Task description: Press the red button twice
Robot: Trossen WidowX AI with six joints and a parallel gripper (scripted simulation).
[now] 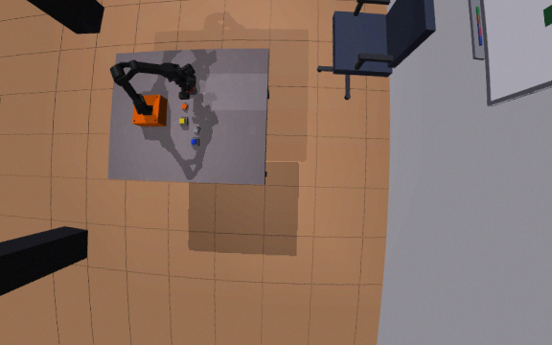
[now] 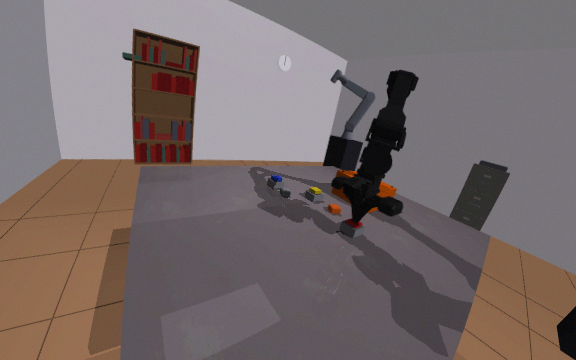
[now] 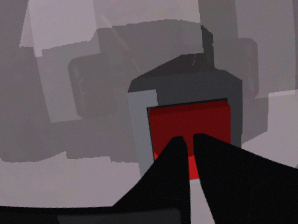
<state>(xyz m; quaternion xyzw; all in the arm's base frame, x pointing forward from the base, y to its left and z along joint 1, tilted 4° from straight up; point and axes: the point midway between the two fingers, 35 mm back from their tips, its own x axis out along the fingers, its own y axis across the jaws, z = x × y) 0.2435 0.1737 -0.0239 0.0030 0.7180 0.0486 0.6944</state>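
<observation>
The red button [image 1: 191, 90] [image 2: 350, 225] [image 3: 190, 117] stands on the table in a grey housing. My gripper [image 2: 356, 220] [image 3: 188, 145] is shut and empty, pointing down, with its two fingertips on the red cap. In the wrist view the tips cover the middle and near part of the cap. The cap looks low in its housing; I cannot tell whether it is fully bottomed out. In the top view the arm partly hides the button.
An orange block [image 1: 185, 106] [image 2: 334, 209] lies near the red button. Beyond it are a yellow button [image 1: 183, 121] [image 2: 315, 190], a small grey block [image 1: 197, 129] [image 2: 285, 192] and a blue button [image 1: 195, 142] [image 2: 276, 178]. The orange arm base [image 1: 158, 111] stands beside this row.
</observation>
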